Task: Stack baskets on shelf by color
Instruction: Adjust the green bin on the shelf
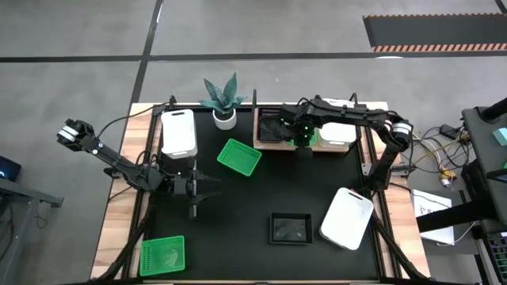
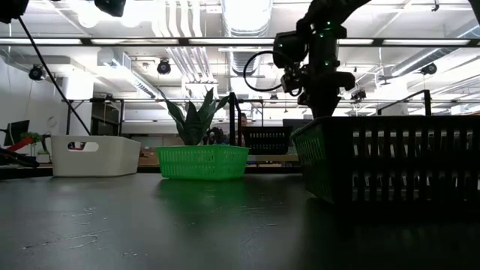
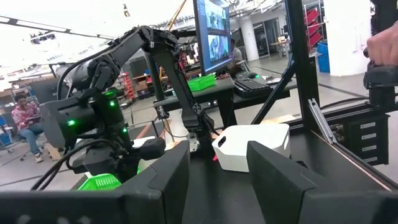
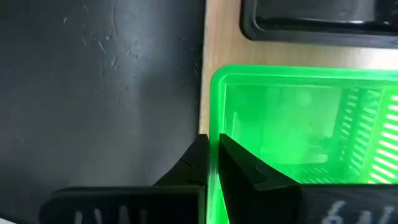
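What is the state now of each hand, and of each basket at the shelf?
right hand: shut on the green basket's wall.
green basket: held, over the shelf.
left hand: open, empty.
black basket: lying on the shelf.
white basket: lying on the shelf.

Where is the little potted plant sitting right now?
In the high view, the potted plant stands at the table's far edge, between a white basket and the shelf.
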